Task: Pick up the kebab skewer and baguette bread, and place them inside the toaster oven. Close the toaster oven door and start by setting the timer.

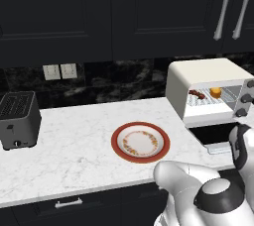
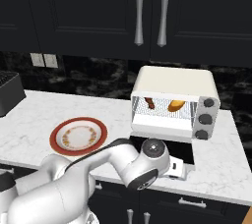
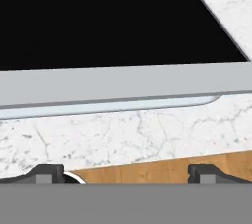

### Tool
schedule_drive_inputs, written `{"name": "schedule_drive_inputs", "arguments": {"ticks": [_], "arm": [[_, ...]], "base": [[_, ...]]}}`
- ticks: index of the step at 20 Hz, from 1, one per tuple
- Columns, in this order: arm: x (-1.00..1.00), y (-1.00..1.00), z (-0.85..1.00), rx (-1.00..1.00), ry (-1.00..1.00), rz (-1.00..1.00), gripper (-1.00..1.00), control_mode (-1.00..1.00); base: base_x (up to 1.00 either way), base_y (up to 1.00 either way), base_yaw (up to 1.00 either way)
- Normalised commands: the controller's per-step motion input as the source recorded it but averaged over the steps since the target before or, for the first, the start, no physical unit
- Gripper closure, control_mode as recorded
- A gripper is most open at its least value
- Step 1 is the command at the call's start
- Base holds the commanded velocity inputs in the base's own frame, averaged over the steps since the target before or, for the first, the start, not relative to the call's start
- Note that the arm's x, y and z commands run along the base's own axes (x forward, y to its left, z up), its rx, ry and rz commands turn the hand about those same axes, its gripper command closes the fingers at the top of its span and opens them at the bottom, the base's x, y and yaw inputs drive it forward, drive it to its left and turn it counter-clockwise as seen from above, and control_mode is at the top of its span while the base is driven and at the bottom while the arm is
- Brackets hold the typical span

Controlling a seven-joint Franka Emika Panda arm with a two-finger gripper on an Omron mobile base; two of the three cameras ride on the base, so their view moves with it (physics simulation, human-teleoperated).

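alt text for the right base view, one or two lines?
A cream-white toaster oven sits on a white marble counter with its door folded down open, the kebab skewer and baguette bread lying on the rack inside. The white robot arm reaches toward the open door from the lower left, past a bare red-rimmed plate.

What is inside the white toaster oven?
Inside the toaster oven, on its wire rack, lie the kebab skewer and the baguette bread, side by side. Its door hangs open. The robot arm covers part of the door.
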Motion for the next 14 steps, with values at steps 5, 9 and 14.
{"name": "schedule_drive_inputs", "arguments": {"ticks": [5, 9, 14], "arm": [[0.26, 0.05, -0.32, 0.0, 0.01, 0.05, -1.0, -1.0], [0.03, 0.02, -0.44, 0.0, 0.08, 0.04, -1.0, -1.0], [0.27, 0.05, -0.21, 0.0, 0.05, 0.01, -1.0, -1.0]], "base": [[0.0, 0.0, 0.0], [0.0, 0.0, 0.0], [0.0, 0.0, 0.0]]}}
